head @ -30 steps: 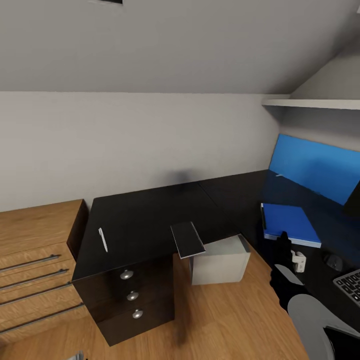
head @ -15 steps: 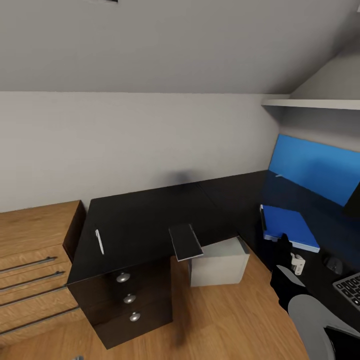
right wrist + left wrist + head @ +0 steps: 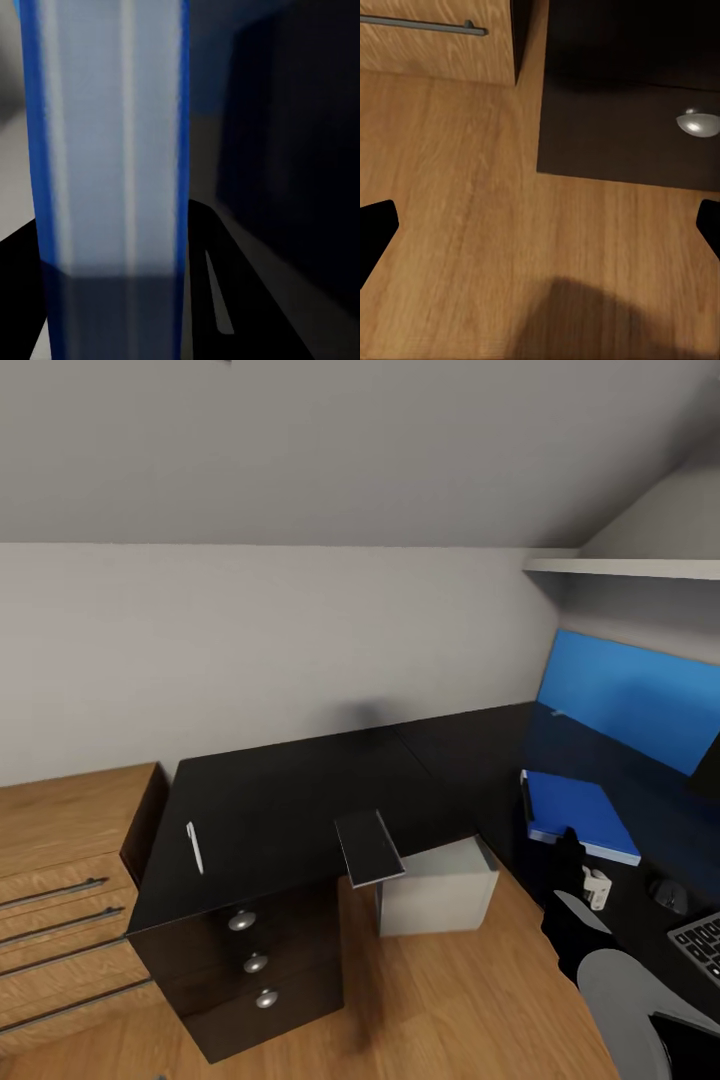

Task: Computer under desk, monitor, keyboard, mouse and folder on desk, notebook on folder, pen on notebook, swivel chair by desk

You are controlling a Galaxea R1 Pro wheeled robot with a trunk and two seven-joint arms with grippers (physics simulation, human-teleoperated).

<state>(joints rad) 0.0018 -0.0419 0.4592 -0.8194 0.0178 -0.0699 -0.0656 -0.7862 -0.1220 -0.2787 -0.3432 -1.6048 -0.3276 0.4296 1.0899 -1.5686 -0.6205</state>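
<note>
**Folder's on the desk, notebook and pen still waiting**

So the folder [image 3: 582, 815] is lying flat on the desk [image 3: 290, 800], at the right of the head frame, with the mouse [image 3: 667, 894] just below it and a corner of the keyboard [image 3: 702, 940] at the lower right edge. We'd call those three pretty much sorted, though we can't judge the monitor from here; there's just a dark sliver at the far right edge.

The notebook [image 3: 369, 847] sits mid-frame, hanging over the desk's front edge, well apart from the folder. The pen [image 3: 195, 847] lies further left on the black top, above the drawer knobs. Both need stacking, so that's the bulk of what's left. The computer [image 3: 437, 885] is on the floor tucked by the desk corner, looks fine to us. The chair step we can't check from here.

Our right gripper [image 3: 572, 860] is at the folder's near edge; the right wrist view is close on its blue-and-white edge and we can't tell if the fingers are closed on it. The left gripper [image 3: 540, 225] hangs over the wood floor [image 3: 472, 247] by the drawer unit [image 3: 622, 127], fingers wide apart, holding nothing.
</note>
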